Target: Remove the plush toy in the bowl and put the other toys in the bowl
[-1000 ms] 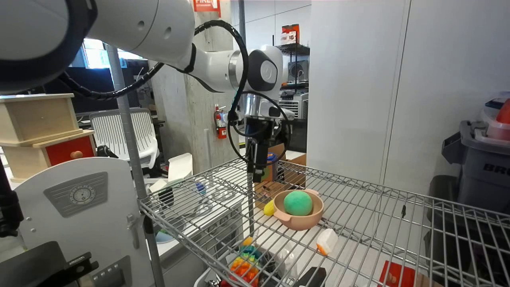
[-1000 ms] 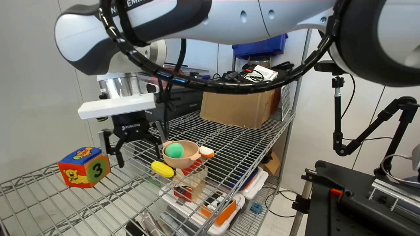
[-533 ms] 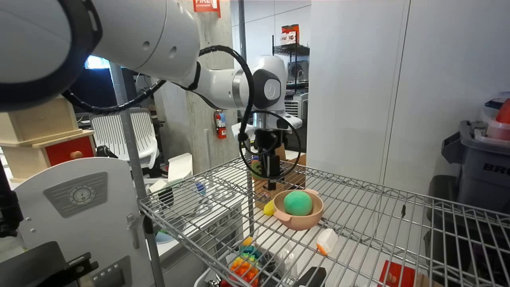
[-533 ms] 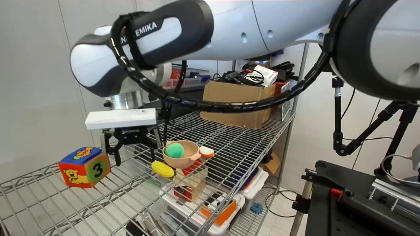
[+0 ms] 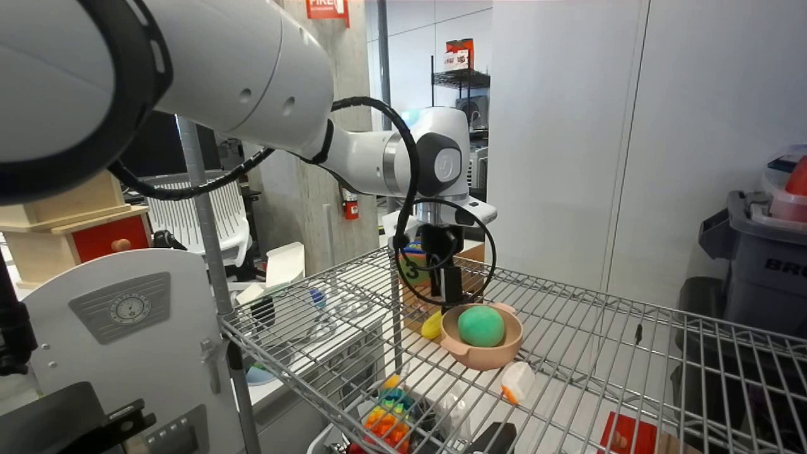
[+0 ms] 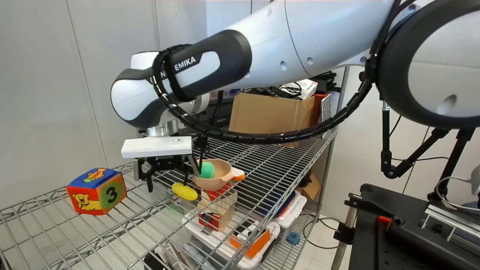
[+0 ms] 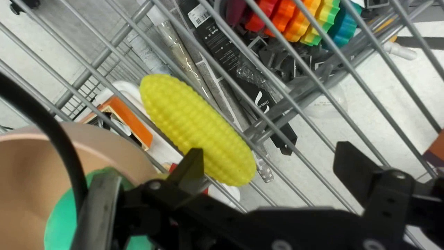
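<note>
in the tan bowl, a green ball, with the claw nearby, its jaws apart

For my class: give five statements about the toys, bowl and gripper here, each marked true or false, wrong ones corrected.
1. The yellow corn toy lies outside the bowl. True.
2. The bowl is empty. False: the green ball is in it.
3. The gripper is open and holds nothing. True.
4. The yellow corn toy stands on end. False: it lies lengthwise on the wire shelf.
5. The orange-and-white plush toy is outside the bowl. True.
</note>
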You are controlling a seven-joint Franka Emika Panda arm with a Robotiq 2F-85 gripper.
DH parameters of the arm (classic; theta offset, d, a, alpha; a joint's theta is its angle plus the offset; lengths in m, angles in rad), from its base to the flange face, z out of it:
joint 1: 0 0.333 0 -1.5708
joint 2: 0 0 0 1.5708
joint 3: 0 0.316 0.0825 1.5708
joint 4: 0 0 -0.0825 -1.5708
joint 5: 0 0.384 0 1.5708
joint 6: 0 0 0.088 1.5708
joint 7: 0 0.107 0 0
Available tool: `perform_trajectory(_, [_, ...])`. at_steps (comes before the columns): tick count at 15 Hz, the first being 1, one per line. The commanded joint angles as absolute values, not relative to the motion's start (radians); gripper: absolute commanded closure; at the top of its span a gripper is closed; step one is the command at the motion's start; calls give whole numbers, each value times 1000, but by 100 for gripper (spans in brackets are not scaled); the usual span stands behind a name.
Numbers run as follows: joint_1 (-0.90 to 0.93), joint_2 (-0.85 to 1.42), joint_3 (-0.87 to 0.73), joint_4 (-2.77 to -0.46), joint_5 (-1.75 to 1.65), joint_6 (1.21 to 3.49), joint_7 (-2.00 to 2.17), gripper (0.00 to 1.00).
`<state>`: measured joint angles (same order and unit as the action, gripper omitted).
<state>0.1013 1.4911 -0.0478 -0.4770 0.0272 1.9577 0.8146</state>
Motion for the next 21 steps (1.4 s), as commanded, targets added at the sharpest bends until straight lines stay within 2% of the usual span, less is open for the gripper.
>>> perform_trajectory(1, [103, 1491, -51, -481, 20, 1986, 807, 0])
perform_trajectory(21, [122, 1489, -79, -479, -15, 1859, 842, 0])
